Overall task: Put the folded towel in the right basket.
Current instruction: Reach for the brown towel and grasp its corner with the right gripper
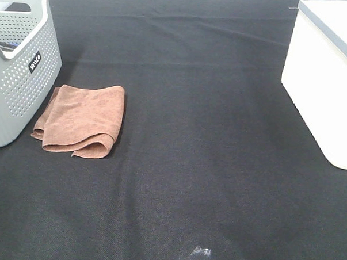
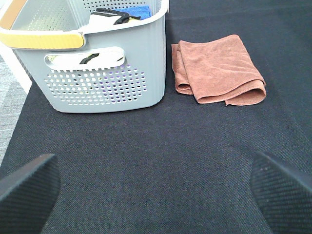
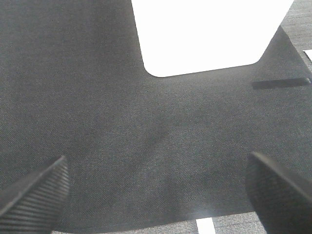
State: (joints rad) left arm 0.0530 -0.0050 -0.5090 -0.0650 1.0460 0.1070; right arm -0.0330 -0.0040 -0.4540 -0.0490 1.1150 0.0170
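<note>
A black cloth covers the desk from edge to edge. At the far left corner stands a grey basket with holes in its walls and a handle slot. Inside it lie something blue and something black, too small to name. The brown towel lies flat on the cloth near the left edge, just beside the grey basket, folded over with its rounded fold turned toward the near edge. The white basket stands at the right edge, toward the far right corner, well apart from the towel, with bare cloth between them.

The left gripper hangs above the cloth on the near side of the grey basket, its jaws spread wide and holding nothing. The right gripper is likewise released, its two dark fingers wide apart over bare cloth, with the white basket in front of it
</note>
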